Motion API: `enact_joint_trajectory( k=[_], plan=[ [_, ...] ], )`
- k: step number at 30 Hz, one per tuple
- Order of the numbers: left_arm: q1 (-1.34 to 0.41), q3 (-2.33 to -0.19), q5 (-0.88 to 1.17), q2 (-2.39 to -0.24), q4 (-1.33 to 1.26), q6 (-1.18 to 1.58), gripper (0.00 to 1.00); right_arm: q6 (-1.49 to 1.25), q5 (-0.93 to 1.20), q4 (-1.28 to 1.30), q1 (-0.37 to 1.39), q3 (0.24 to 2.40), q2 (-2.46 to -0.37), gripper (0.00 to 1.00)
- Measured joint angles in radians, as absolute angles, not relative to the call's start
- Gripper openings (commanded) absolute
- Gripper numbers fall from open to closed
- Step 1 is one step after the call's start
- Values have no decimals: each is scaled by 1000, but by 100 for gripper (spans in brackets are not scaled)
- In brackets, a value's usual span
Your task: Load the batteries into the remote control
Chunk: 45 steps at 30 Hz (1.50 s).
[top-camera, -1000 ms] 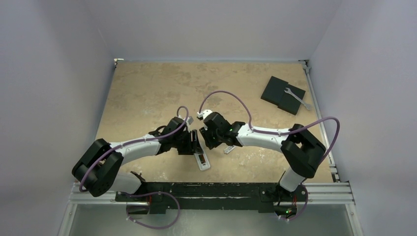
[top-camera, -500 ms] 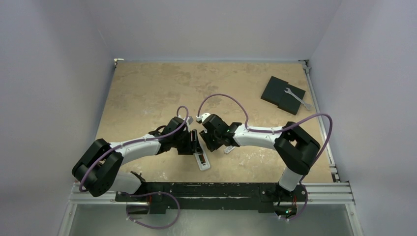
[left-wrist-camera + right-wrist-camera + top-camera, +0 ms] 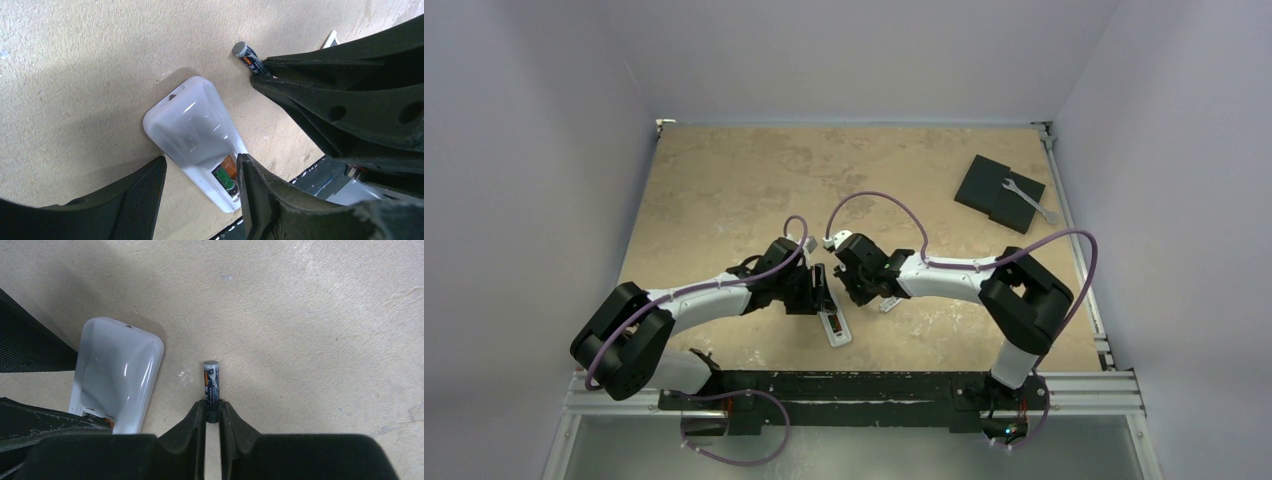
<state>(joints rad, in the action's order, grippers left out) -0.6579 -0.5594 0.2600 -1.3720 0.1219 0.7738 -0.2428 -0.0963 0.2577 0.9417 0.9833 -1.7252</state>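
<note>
The white remote control (image 3: 192,130) lies back side up on the table, its battery bay open at the near end. One battery (image 3: 226,181) with a green label sits in the bay. My left gripper (image 3: 200,200) is open, and its jaws straddle the remote's bay end. The right finger (image 3: 260,200) is against the remote's edge; the left finger stands apart from it. My right gripper (image 3: 212,407) is shut on the second battery (image 3: 211,380), holding it by one end just right of the remote (image 3: 117,372). In the top view the remote (image 3: 834,327) lies below both grippers.
A small white piece (image 3: 888,303), perhaps the bay cover, lies right of the grippers. A black flat pad (image 3: 994,188) with a silver wrench (image 3: 1029,200) on it sits at the far right. A metal rail (image 3: 854,388) runs along the near table edge.
My right arm has come down a little, and its gripper has closed on the battery. The left arm and the remote have not moved.
</note>
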Motion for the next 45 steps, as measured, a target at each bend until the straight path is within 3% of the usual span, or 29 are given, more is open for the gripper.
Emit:
enact_joint_trajectory(
  k=[6, 33, 45],
  plan=[
    [-658, -566, 252, -1375, 129, 773, 54, -242, -100, 257, 942, 983, -1724, 0],
    [-665, -684, 197, -1493, 136, 739, 54, -292, -104, 363, 941, 924, -1414, 3],
    [-765, -770, 196, -1594, 94, 740, 53, -313, -103, 421, 941, 912, -1272, 7]
  ],
)
